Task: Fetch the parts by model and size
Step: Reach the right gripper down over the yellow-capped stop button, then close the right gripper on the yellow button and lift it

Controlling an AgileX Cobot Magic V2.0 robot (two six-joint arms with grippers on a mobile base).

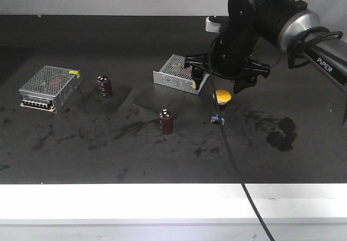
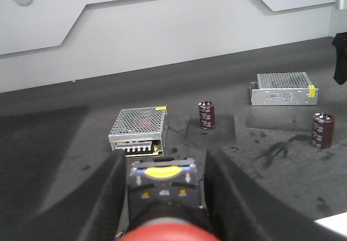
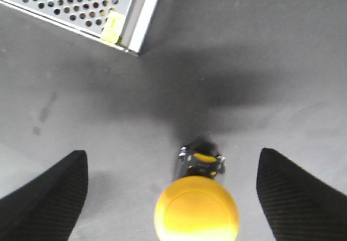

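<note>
The right claw [image 3: 172, 162] hangs spread wide over the yellow switch [image 1: 222, 96], which stands upright on the bench [image 1: 108, 160] between its two fingers and touches neither. The left claw [image 2: 165, 165] appears clamped on the body of the red switch [image 2: 162, 184], which is carried off the bench and not visible from the front view. The main risk is probably the yellow switch: it is tall on a small base, so a finger that arrives first on one side could tip or skid it. A grip taken on the smooth domed cap rather than the body could also slip. The mesh power supply [image 1: 179, 73] lies just behind the claw, and a black cable [image 1: 233, 160] trails past the switch; either could be brushed on the descent. The bench is matte black, scuffed and smeared, with a dark blotch [image 1: 281, 132] to the right and a pale front edge. A plain grey-white wall panel [image 2: 162, 35] stands behind it.
</note>
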